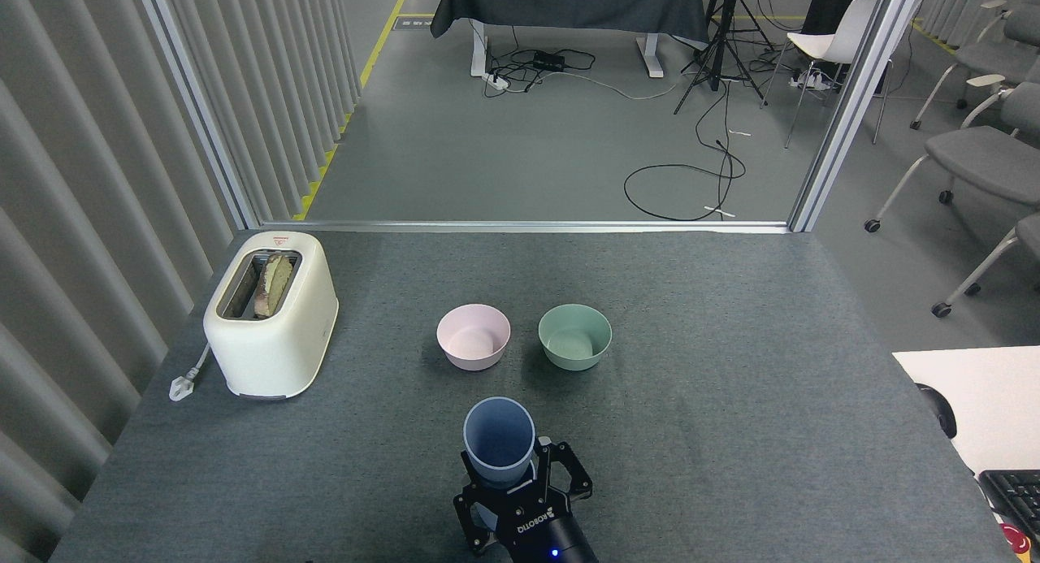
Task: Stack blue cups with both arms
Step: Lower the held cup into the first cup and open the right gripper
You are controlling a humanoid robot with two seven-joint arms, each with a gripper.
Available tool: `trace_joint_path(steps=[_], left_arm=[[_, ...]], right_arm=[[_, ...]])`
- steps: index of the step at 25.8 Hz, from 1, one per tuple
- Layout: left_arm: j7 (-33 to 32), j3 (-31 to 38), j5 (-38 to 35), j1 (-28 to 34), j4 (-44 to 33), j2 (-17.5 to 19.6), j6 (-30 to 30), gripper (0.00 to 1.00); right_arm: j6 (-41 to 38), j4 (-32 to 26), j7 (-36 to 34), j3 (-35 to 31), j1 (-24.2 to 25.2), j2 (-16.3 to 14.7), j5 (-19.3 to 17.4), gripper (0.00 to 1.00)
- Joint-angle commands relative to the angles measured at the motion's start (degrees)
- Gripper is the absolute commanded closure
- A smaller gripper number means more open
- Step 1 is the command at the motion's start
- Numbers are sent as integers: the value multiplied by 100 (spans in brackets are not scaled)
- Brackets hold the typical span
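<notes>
Head view: our one visible gripper (513,491) comes up from the bottom edge near the middle of the grey felt table (731,433); we cannot tell which arm it belongs to. Its black fingers (574,482) are clamped around the lower body of a blue cup (499,438), which stands upright with its mouth open toward us, near the front edge of the table. A sliver of paler blue shows below the fingers at the left; we cannot tell what it is. Behind the cup sit a pink bowl (474,336) and a green bowl (574,336), side by side but apart. A cream toaster (270,313) with bread in its slot stands well to the left.
</notes>
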Motion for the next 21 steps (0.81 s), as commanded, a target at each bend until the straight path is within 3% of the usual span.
trace_joint_path(steps=[1, 11, 17, 21], left_arm=[[8, 0, 0, -5, -2, 0, -3, 0], [-1, 0, 0, 12, -11, 9, 6, 0], [8, 0, 0, 21, -19, 9, 6, 0], [-1, 0, 0, 21, -19, 9, 6, 0]], right_arm=[[5, 39, -2, -12, 3, 0, -4, 25], [5, 65, -2, 23, 30, 0, -22, 16], [-3, 21, -28, 41, 30, 0, -31, 1], [-47, -172, -477, 41, 21, 0, -57, 1]])
